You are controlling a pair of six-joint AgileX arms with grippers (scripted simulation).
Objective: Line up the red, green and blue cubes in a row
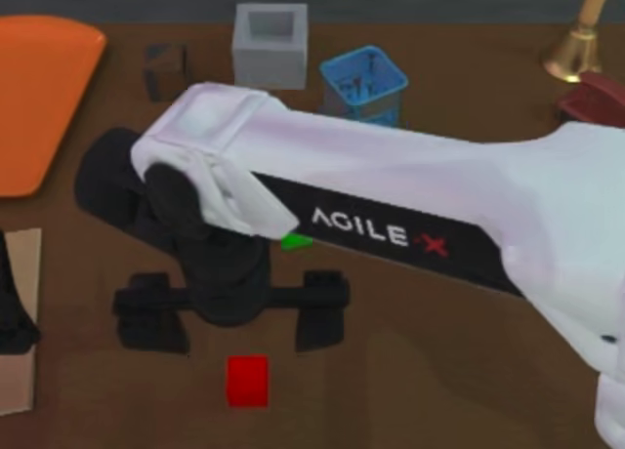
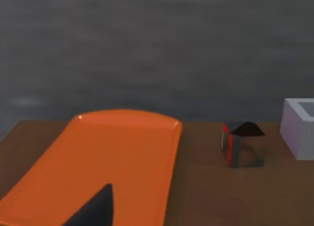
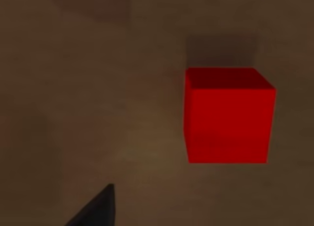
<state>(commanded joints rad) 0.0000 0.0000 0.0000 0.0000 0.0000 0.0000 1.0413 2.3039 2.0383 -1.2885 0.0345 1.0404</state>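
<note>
The red cube [image 1: 247, 381] lies near the table's front edge, filling much of the right wrist view [image 3: 228, 115]. Only a sliver of the green cube [image 1: 296, 241] shows from under my right arm's white link. The blue cube is hidden. My right gripper [image 1: 237, 310] hangs just behind the red cube, open wide, with nothing between its fingers; one fingertip [image 3: 100, 206] shows in its wrist view. My left gripper [image 1: 10, 322] is parked open at the left edge, one fingertip [image 2: 95, 209] over the orange tray.
An orange tray [image 1: 39, 98] lies at the back left. Along the back stand a dark cube [image 1: 166, 70], a grey open box [image 1: 270, 44] and a light-blue bin [image 1: 363, 83]. A brass bell [image 1: 576, 49] and a dark red object [image 1: 596, 100] sit at the back right.
</note>
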